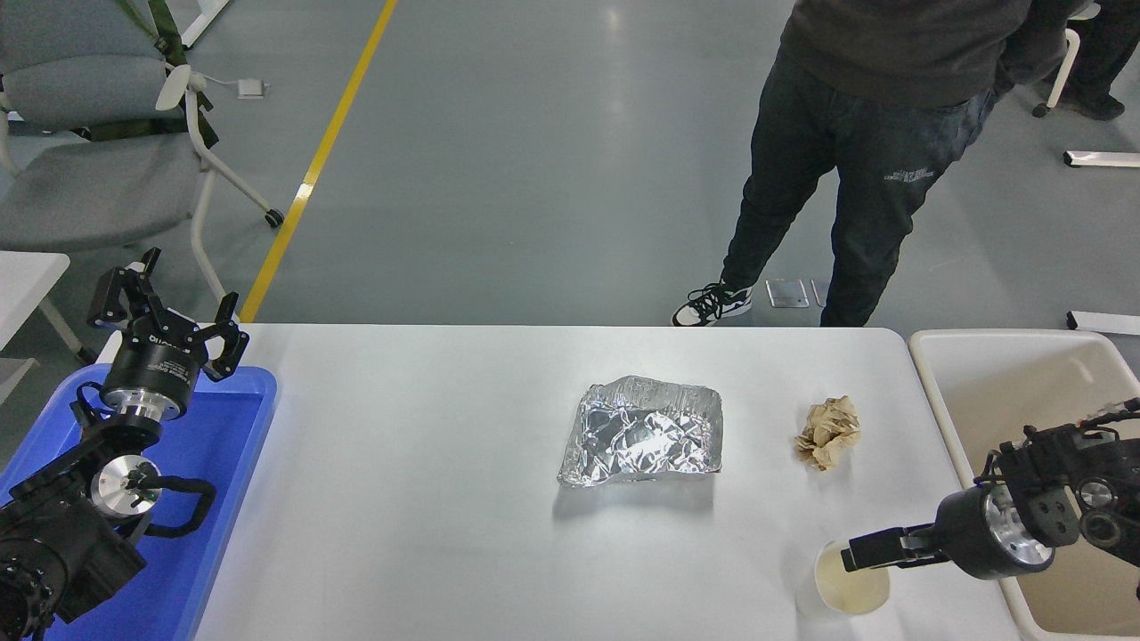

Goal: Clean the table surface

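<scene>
White and matte, the table surface point(427, 499) fills the foreground, bearing crumpled foil point(643, 434), a paper wad point(828, 433) and a paper cup point(850, 579). Right gripper point(857, 556) sits over the cup's rim, jaw state unclear; left gripper point(169, 307), spread wide, parked over the blue tray point(236, 427)

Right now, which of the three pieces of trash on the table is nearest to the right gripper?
The paper cup: the right gripper is over its rim. The crumpled brown paper and the foil tray lie farther back.
</scene>
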Available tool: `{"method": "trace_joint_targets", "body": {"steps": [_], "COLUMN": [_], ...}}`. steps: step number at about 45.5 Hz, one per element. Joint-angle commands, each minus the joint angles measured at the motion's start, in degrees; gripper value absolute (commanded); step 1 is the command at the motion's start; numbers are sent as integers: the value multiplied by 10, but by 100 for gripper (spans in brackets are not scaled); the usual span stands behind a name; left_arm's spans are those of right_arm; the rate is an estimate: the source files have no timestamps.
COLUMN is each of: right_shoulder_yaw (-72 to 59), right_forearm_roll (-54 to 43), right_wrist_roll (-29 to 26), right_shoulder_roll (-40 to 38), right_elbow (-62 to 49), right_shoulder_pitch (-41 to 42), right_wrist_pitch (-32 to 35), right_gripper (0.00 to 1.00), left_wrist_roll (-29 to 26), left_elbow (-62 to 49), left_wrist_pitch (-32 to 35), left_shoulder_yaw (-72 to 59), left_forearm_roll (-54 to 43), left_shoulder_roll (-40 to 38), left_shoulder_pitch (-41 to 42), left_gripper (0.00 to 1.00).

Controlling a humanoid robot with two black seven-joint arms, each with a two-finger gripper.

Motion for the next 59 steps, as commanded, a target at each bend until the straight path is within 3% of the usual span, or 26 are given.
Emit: {"method": "trace_joint_targets", "body": {"steps": [1,8,15,22,25,36,52,59], "right_shoulder_yaw": [2,2,2,2,2,2,2,7], "right_forearm_roll": [-24,-39,-52,-65,-65,-66,-57,-25], "right_wrist_roll": [21,37,38,38,38,38,59,73], "right_shoulder_roll": [3,4,5,4,1,-2,-6,-43], "right_elbow": [-5,-7,-7,-7,-7,-7,-3,17], "right_shoulder_pitch": [-20,-24,-32,-35,-34,-34,-23,15], "right_wrist_pitch": [-20,-34,-36,-37,-37,-36,-35,-26], "right_gripper": [100,88,86,50,45,0,0,0], "left_wrist_roll": [0,0,0,0,0,0,0,0], "left_elbow": [0,0,0,0,0,0,0,0], "left_wrist_pitch": [0,0,0,0,0,0,0,0], "left_shoulder_yaw": [0,0,0,0,0,0,0,0], "left_forearm_roll": [0,0,0,0,0,0,0,0], "left_shoulder_roll": [0,0,0,0,0,0,0,0], "left_shoulder_pitch": [0,0,0,0,0,0,0,0], "left_gripper": [100,100,100,100,100,100,100,100]}}
